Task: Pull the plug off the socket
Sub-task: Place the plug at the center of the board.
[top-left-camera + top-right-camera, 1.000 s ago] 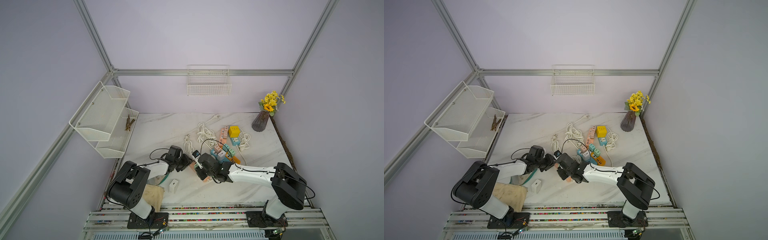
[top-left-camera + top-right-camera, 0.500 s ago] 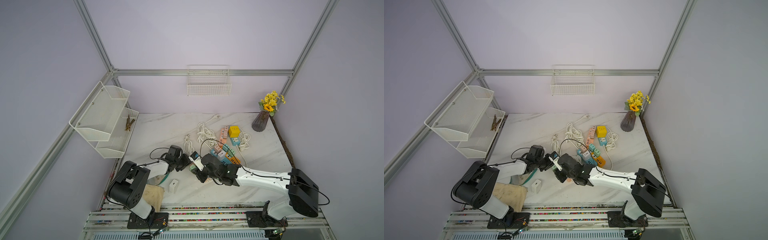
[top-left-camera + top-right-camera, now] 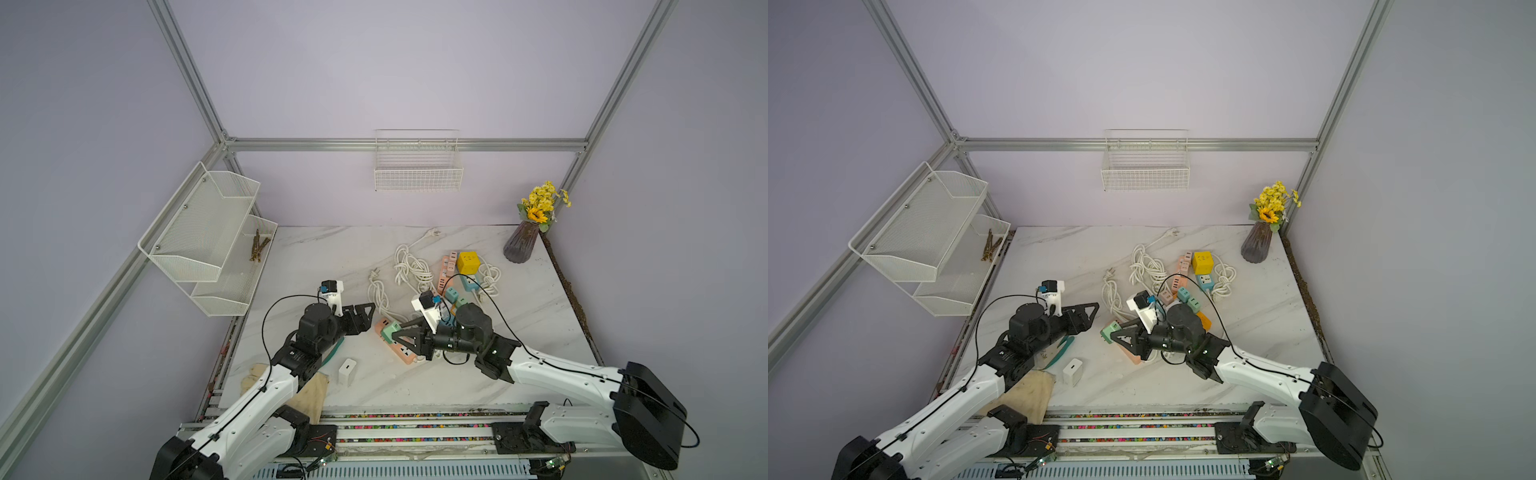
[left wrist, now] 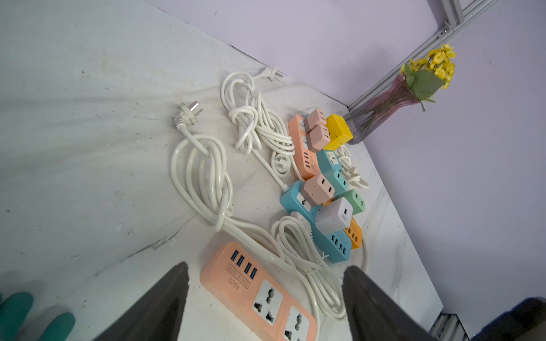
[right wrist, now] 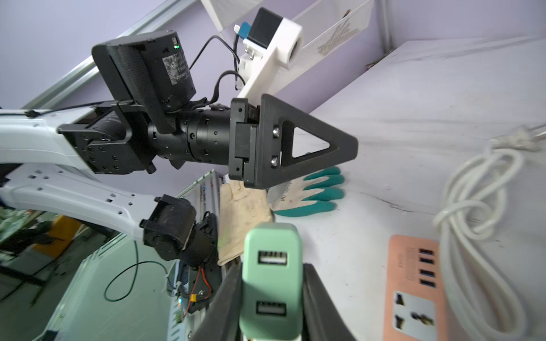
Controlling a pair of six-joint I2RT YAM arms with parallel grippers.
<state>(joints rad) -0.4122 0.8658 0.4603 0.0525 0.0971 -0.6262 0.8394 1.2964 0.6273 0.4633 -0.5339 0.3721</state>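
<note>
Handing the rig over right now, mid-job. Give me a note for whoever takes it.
Left end effector: open, empty, aimed at the USB end of the peach plastic power strip.
Right end effector: shut on the mint-green USB charger plug, clear of the strip.
Done: plug is out; the strip lies on the white marble table, visible sockets empty.
To do: probably set the plug down and open.

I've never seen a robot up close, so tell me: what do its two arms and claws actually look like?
The left arm and right arm have white shells with black joints. The left gripper and right gripper are black, with triangular open-frame fingers. A white camera bracket sits on each wrist, fed by a looping thin black cable.
</note>
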